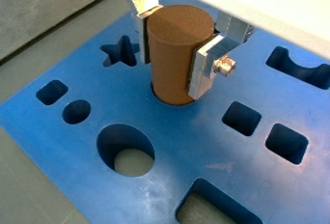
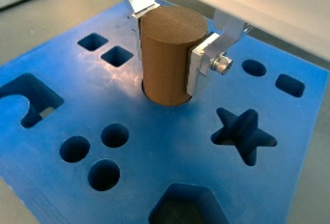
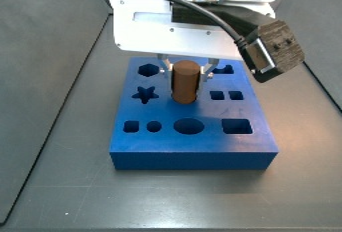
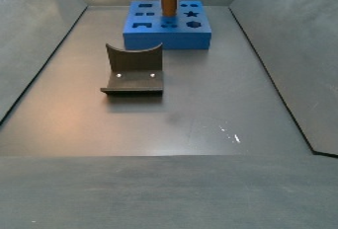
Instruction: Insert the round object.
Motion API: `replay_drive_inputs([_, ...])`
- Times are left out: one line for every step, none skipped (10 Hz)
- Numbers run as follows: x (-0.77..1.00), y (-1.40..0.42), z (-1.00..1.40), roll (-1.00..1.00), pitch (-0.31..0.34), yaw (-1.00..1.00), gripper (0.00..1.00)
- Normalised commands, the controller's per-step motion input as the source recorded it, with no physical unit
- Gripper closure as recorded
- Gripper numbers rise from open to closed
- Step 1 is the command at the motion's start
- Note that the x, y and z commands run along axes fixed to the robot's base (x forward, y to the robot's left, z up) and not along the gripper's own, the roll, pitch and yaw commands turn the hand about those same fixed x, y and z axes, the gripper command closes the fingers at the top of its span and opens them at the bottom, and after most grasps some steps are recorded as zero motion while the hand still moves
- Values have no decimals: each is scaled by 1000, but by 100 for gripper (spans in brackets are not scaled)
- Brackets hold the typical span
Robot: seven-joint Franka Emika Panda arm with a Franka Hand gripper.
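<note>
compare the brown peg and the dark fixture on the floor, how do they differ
The round object is a brown upright cylinder; the fixture is a dark L-shaped bracket. The round object is clamped in the gripper over the blue block; the fixture stands free on the floor, apart from the block. Both are upright.

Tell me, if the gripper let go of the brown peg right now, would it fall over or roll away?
Probably not. The peg stands upright with its bottom in the blue block, so it should stay put. Loose on its side, its round shape would likely roll. It looks stiff, like wood. The gripper holds it between its fingers.
</note>
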Motion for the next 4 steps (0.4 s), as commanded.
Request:
replay_drive_inputs([0,-14,-420,59,-29,0,100])
replay_drive_inputs([0,-14,-454,54,-40,0,100])
replay_drive_inputs([0,0,-69,0,0,0,100])
replay_drive_inputs([0,0,0,0,0,0,100])
